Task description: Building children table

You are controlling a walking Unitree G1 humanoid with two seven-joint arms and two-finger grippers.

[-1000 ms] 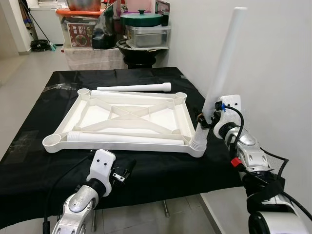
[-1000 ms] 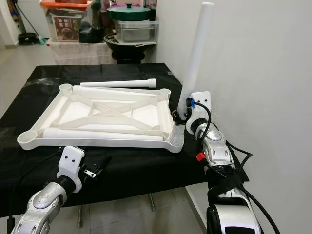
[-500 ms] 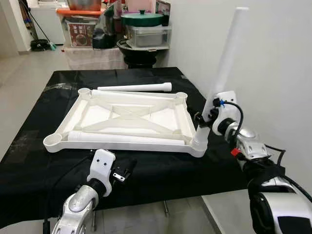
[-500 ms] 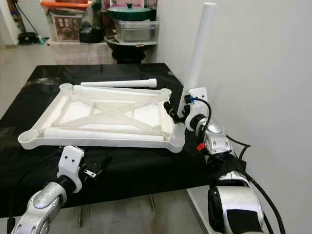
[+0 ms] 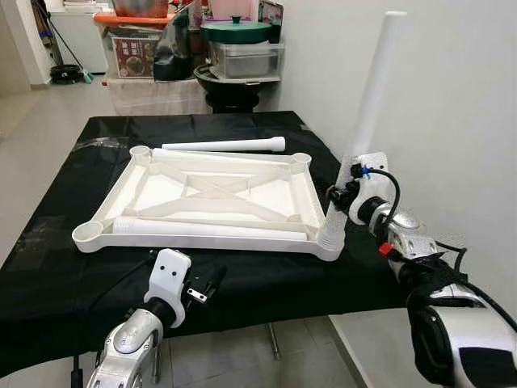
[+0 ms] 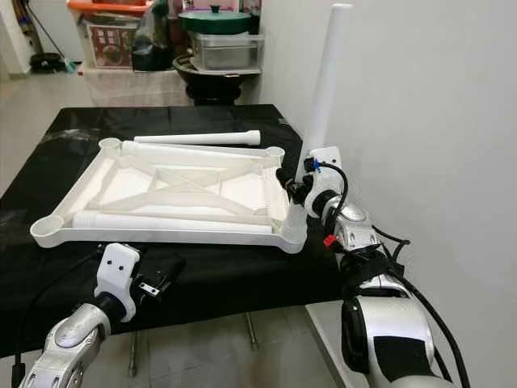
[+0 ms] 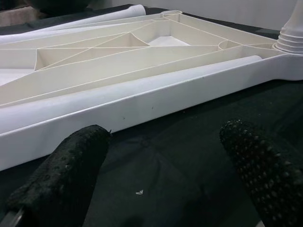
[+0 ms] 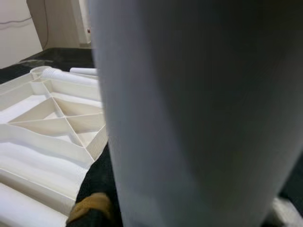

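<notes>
Left eye view shows the right gripper (image 5: 339, 196) apparently clamped low on the upright white plastic table leg (image 5: 373, 89) standing in the upturned white plastic tabletop's (image 5: 212, 198) near-right corner socket, light, stiff and slippery, while the left gripper (image 5: 212, 284) hovers unclenched.

Four table legs (image 5: 373, 89), one tabletop (image 5: 161, 194).
</notes>
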